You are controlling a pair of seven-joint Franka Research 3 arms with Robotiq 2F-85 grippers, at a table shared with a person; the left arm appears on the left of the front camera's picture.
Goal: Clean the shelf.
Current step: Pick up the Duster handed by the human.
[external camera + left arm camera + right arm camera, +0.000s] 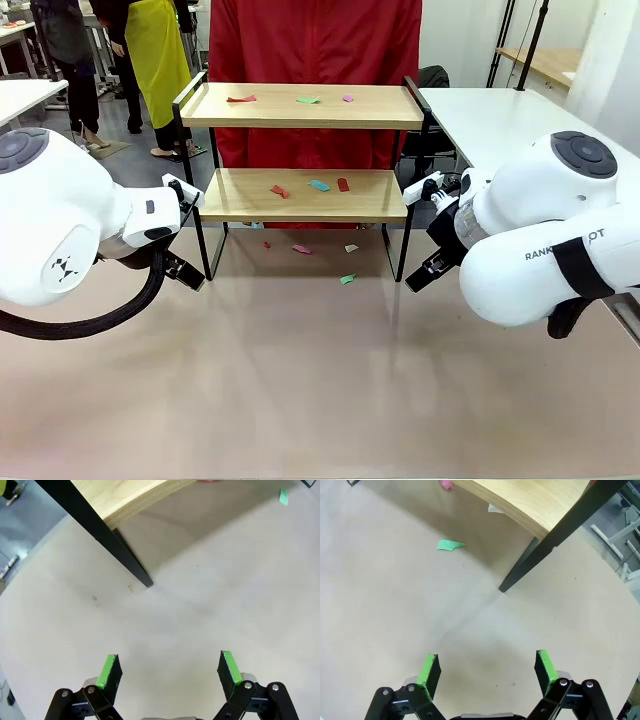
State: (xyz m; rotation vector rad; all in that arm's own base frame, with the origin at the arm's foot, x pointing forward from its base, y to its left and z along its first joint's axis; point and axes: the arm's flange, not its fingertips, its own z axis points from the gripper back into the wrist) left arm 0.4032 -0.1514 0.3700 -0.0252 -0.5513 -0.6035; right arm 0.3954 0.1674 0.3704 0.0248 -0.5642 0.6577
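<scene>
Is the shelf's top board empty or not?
Not empty: a red scrap, green scrap and purple scrap lie on the top board.

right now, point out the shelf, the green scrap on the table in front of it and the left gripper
shelf (390, 108), front view, bare right part of its top board
green scrap (347, 279), front view, middle of the scrap
left gripper (169, 656), left wrist view, midway between its open fingertips
</scene>
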